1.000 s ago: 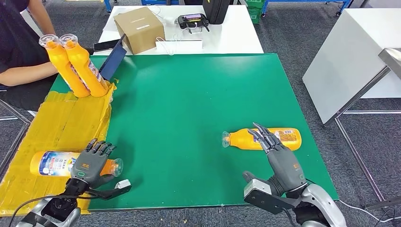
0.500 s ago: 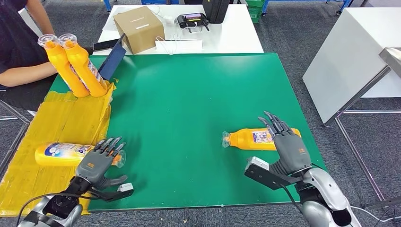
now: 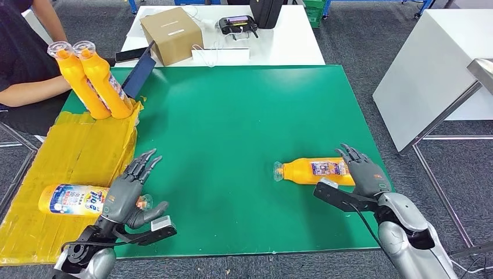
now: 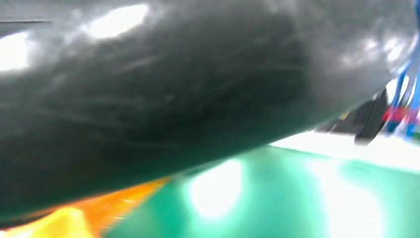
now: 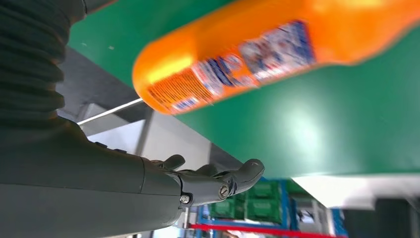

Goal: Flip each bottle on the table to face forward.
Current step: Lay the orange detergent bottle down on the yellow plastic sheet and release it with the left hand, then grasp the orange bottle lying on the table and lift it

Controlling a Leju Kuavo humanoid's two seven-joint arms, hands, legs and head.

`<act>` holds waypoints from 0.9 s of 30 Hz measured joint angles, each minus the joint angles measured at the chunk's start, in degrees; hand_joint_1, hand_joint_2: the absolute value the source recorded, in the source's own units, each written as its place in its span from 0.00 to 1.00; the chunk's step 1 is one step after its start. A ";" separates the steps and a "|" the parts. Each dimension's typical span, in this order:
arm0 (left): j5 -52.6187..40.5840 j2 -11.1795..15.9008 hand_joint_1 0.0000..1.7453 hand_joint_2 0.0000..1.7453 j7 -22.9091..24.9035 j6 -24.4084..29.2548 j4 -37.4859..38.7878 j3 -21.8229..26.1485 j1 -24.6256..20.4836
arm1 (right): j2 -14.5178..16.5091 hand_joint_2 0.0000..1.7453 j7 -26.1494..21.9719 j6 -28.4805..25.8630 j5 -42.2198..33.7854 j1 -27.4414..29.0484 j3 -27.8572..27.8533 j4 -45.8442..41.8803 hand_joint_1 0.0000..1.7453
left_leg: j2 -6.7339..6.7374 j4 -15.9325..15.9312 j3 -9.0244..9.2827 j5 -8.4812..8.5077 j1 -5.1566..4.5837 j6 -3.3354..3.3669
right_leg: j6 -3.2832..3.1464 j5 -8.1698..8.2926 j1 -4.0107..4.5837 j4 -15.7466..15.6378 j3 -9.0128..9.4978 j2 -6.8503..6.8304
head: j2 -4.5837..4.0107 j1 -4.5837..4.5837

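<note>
An orange bottle [image 3: 311, 170] lies on its side on the green table [image 3: 232, 116], cap to the left, a small label facing up. My right hand [image 3: 365, 173] hovers over its base end with fingers spread; the right wrist view has the bottle [image 5: 257, 54] beside my straight fingers [image 5: 218, 181]. A second bottle [image 3: 72, 199] with a blue and white label up lies on the yellow sheet [image 3: 81, 151]. My left hand [image 3: 129, 190] hovers over its cap end, fingers spread and raised. Two more orange bottles [image 3: 104, 81] stand tilted at the far left.
A person's arm [image 3: 32, 93] reaches in at the far left by the standing bottles. Behind the green table a white table [image 3: 279, 49] carries a cardboard box [image 3: 171, 35] and a handheld controller [image 3: 237, 25]. Another white table [image 3: 430, 70] stands to the right.
The left bottle has rolled, its blue and white label now up, and my left hand has lifted its fingers. My right hand has slid right to the other bottle's base; that bottle rolled too.
</note>
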 joint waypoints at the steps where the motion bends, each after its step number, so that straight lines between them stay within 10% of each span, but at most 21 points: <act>1: 6.14 -1.58 0.00 0.00 -1.31 -1.76 -2.72 0.90 0.77 | 0.08 1.00 0.06 0.17 0.72 -0.01 -0.15 0.91 0.00 | 0.00 0.00 -0.01 -0.01 0.00 0.00 | 0.00 0.00 0.00 0.00 -0.01 0.00 | 0.00 -0.01; 10: 40.58 -11.83 0.00 0.00 -4.14 -15.89 -19.02 9.65 4.85 | 0.66 1.00 -0.83 0.68 4.34 -0.29 -0.58 7.74 0.00 | 0.00 -0.01 -0.05 -0.02 0.01 0.01 | 0.00 -0.01 0.02 0.00 -0.06 0.00 | 0.00 -0.02; 27: 41.07 -14.87 0.00 0.00 -5.13 -17.37 -22.10 13.52 6.02 | 2.22 1.00 -0.52 -1.78 10.81 -6.14 1.89 14.01 0.00 | 0.00 -0.01 -0.04 0.04 -0.04 0.06 | 0.01 0.00 -0.01 0.03 -0.04 -0.02 | 0.00 -0.03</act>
